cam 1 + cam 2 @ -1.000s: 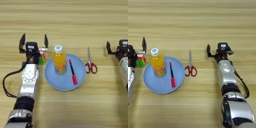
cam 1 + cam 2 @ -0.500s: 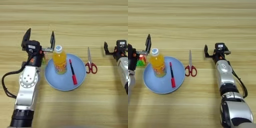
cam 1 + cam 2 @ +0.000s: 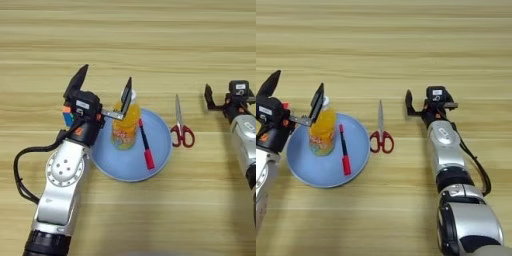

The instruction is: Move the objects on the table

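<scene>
**Left claw spread beside the bottle**

We see the left claw with its fingers wide apart, gripping nothing; one finger sits in front of the bottle, near its top. The bottle stands upright on the plate, left of the pen, around mid-bench. The cube shows partly behind the left claw, off the plate's left side. Scissors lie on the bench just right of the plate, blades toward the far edge. Right claw hovers right of the scissors; its fingers are wide apart.
</scene>
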